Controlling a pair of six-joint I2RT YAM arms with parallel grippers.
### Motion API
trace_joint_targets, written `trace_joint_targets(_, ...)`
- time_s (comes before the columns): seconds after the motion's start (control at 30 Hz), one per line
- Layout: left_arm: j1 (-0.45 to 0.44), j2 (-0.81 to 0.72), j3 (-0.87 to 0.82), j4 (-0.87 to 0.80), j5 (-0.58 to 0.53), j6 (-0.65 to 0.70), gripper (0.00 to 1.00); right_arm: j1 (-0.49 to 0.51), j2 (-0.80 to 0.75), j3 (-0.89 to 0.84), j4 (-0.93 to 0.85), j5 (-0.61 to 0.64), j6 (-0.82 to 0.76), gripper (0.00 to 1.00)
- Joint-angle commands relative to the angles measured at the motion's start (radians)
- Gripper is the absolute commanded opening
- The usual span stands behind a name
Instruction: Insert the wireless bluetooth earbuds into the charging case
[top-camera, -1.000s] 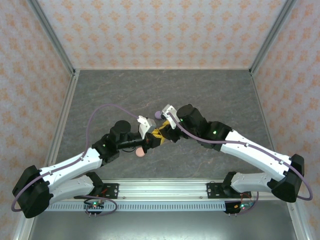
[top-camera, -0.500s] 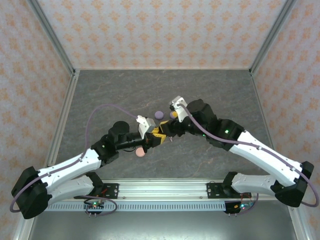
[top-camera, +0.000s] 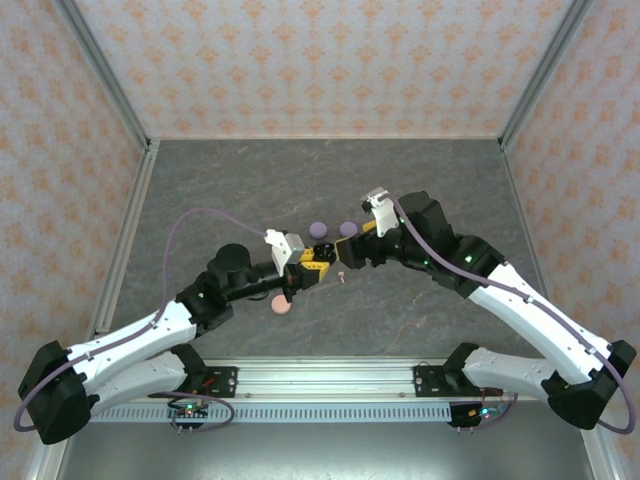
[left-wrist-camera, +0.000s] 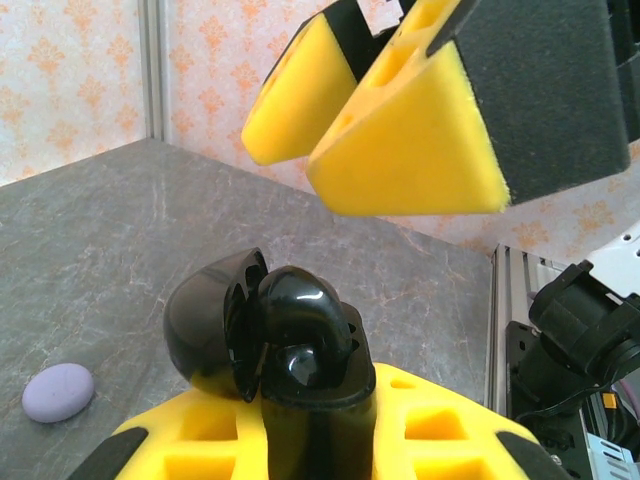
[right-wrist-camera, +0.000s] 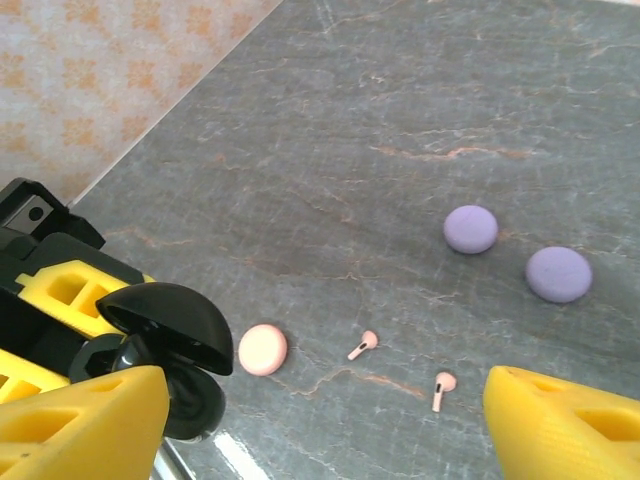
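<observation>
My left gripper (left-wrist-camera: 305, 435) is shut on a black charging case (left-wrist-camera: 290, 335), held up off the table with its lid (left-wrist-camera: 205, 320) swung open. Glossy black shapes sit inside it; I cannot tell an earbud from the case body. My right gripper (right-wrist-camera: 320, 405) stands open and empty just beyond the case (right-wrist-camera: 160, 345); its yellow fingers (left-wrist-camera: 400, 130) hang above the case in the left wrist view. Two pale pink earbuds (right-wrist-camera: 363, 345) (right-wrist-camera: 441, 388) lie on the table below. From above, the two grippers (top-camera: 312, 262) (top-camera: 347, 254) nearly meet at mid-table.
A closed pink round case (right-wrist-camera: 263, 350) lies next to the pink earbuds, and shows near my left arm (top-camera: 281, 304) from above. Two closed lavender cases (right-wrist-camera: 470, 228) (right-wrist-camera: 558, 273) rest farther back. Patterned walls enclose the grey stone-look table (top-camera: 430, 180).
My right gripper has opened wide and drawn back to the right, away from the black case. My left gripper, still shut on the case, has risen slightly.
</observation>
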Motion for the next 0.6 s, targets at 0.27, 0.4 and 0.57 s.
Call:
trace_joint_targets(0.27, -0.009, -0.003, 0.025, 0.030, 0.001, 0.024, 0.00, -0.002, 0.043, -0.010, 0.059, -0.088, 0.020, 0.83)
trace_joint_targets(0.4, -0.009, 0.002, 0.028, 0.031, 0.008, 0.024, 0.00, -0.002, 0.060, -0.010, 0.080, -0.104, 0.025, 0.83)
trace_joint_targets(0.57, -0.009, 0.006, 0.031, 0.029, 0.012, 0.024, 0.00, -0.002, 0.085, -0.005, 0.095, -0.118, 0.025, 0.84)
